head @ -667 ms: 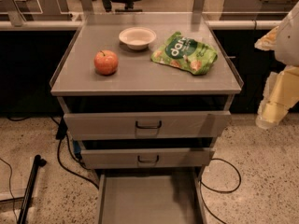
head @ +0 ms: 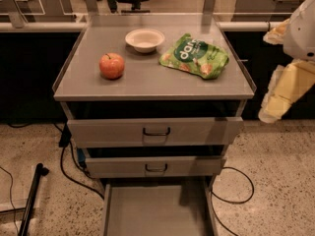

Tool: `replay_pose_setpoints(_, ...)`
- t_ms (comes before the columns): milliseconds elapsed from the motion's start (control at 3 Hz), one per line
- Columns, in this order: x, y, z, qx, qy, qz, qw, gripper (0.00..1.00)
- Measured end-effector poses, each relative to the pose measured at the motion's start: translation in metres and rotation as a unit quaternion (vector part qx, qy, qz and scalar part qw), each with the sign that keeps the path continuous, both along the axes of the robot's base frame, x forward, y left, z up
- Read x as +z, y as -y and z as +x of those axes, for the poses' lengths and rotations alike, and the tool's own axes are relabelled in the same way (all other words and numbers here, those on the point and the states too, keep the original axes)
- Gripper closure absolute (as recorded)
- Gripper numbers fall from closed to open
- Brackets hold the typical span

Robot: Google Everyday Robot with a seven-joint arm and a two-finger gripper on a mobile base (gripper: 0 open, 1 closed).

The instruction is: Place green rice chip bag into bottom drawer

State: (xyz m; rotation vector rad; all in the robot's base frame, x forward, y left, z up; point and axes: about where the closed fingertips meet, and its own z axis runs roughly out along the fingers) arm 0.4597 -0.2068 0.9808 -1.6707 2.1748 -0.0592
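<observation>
Green rice chip bag (head: 195, 56) on cab top, up-left of jaws at rt edge; open/shut unclear.

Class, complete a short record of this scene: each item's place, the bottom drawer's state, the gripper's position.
bowl: white bowl, back middle of cabinet top
bag: green rice chip bag on top, right of bowl
apple: red apple, left of bowl, nearer front
drawer: bottom drawer pulled open
gripper: gripper off cabinet's right side, apart from bag
</observation>
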Motion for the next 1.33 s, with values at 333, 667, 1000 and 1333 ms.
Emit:
replay_pose_setpoints(333, 0.009, -0.009, 0.031, -0.008, 0.022, 0.027, 0.9994, 0.00)
replay_pose_setpoints(667, 0.020, -0.012, 0.077, -0.026, 0.049, 0.042, 0.9976, 0.00)
replay_pose_setpoints(1000, 0.026, -0.013, 0.114, -0.049, 0.078, 0.068, 0.9935, 0.00)
replay_pose_setpoints(1333, 0.026, -0.014, 0.114, -0.048, 0.078, 0.068, 0.9935, 0.00)
